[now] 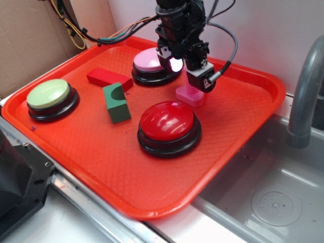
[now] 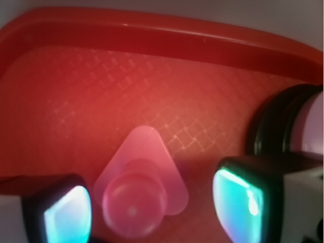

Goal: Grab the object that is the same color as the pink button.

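The small pink toy bolt (image 1: pixel 190 94) stands upright on the red tray (image 1: pixel 91 152), between the pink button (image 1: pixel 148 61) and the red button (image 1: pixel 167 123). In the wrist view the bolt (image 2: pixel 136 190) shows from above, its round post top over a rounded triangular base. My gripper (image 1: pixel 189 71) hangs directly over the bolt with its jaws open. In the wrist view the gripper (image 2: pixel 152 210) has one finger on each side of the post, nearer the left one, with gaps on both sides. The pink button's edge (image 2: pixel 311 126) shows at the right.
A light green button (image 1: pixel 49 96) sits at the tray's left. A red rectangular block (image 1: pixel 107 77) and a green notched block (image 1: pixel 116 103) lie between it and the pink button. A steel sink (image 1: pixel 273 202) with a grey faucet (image 1: pixel 304 96) is to the right. Cardboard stands at the back left.
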Robot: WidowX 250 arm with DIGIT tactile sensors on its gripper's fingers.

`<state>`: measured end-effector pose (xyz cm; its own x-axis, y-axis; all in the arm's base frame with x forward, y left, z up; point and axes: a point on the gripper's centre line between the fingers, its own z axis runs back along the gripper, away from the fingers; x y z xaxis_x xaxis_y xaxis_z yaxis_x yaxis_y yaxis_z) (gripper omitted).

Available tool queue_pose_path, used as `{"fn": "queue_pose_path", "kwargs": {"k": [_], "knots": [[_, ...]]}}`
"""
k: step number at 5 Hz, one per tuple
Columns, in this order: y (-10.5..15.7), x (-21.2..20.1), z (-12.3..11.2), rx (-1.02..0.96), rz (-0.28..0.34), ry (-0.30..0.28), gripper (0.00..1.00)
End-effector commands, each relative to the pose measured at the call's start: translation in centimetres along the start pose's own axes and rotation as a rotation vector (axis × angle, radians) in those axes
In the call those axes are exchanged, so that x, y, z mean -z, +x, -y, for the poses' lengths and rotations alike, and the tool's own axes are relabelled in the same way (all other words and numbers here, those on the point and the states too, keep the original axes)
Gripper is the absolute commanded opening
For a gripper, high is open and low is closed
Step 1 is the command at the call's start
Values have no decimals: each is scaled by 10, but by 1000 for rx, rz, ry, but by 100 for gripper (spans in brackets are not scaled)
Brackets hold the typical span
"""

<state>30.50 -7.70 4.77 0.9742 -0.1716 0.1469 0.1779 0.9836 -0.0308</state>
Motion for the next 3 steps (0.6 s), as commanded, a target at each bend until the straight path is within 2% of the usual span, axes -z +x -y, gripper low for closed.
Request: {"fn": "queue_pose_path", "kwargs": {"k": [1, 3], "knots": [[6, -7, 11, -19, 51, -21, 0], [5, -37, 2, -69, 68, -14, 0]]}}
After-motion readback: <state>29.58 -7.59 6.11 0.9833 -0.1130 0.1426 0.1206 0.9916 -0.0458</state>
